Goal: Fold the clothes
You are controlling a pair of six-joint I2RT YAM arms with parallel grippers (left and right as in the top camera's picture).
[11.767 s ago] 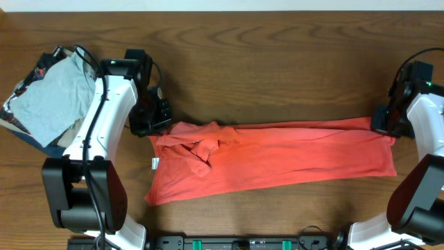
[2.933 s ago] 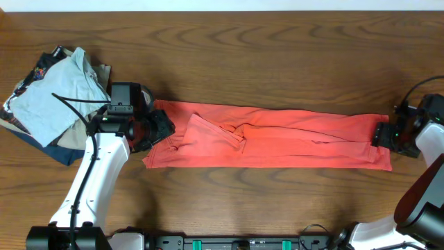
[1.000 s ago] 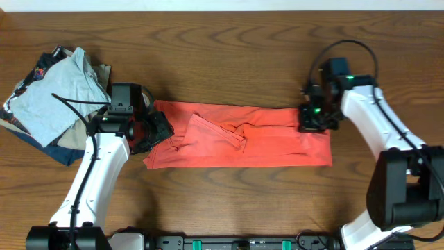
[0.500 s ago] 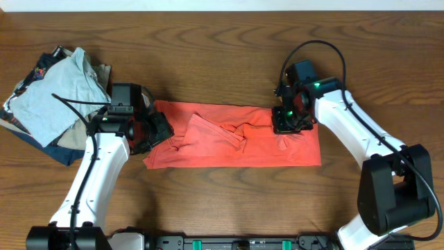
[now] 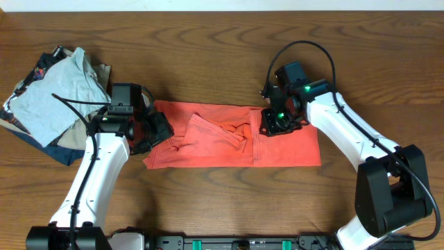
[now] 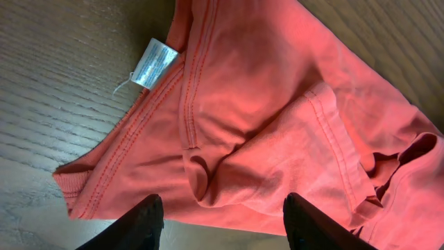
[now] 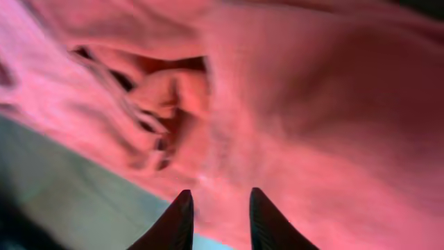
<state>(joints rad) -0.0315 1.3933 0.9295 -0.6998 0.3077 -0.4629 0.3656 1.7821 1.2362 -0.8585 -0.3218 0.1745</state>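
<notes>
The clothes, a coral-red T-shirt [image 5: 215, 154], lie as a flat band in the middle of the table, with the right end doubled over onto the middle [image 5: 291, 144]. My right gripper [image 5: 269, 123] sits low over that doubled-over edge. In the right wrist view its fingers [image 7: 220, 215] stand slightly apart with cloth showing in the gap and nothing pinched. My left gripper [image 5: 158, 130] hovers at the shirt's left end. In the left wrist view it [image 6: 223, 222] is about half open above rumpled cloth [image 6: 277, 118], near a white label [image 6: 154, 62].
A pile of other garments [image 5: 52, 97], a light grey T-shirt on top, lies at the left edge beside my left arm. Bare wooden table [image 5: 222, 55] surrounds the shirt. A black cable [image 5: 305, 45] loops above my right arm.
My right gripper has carried the shirt's right end leftward over the middle, shortening the band, and its jaws have parted. The left arm has drawn back and turned, and its gripper has opened.
</notes>
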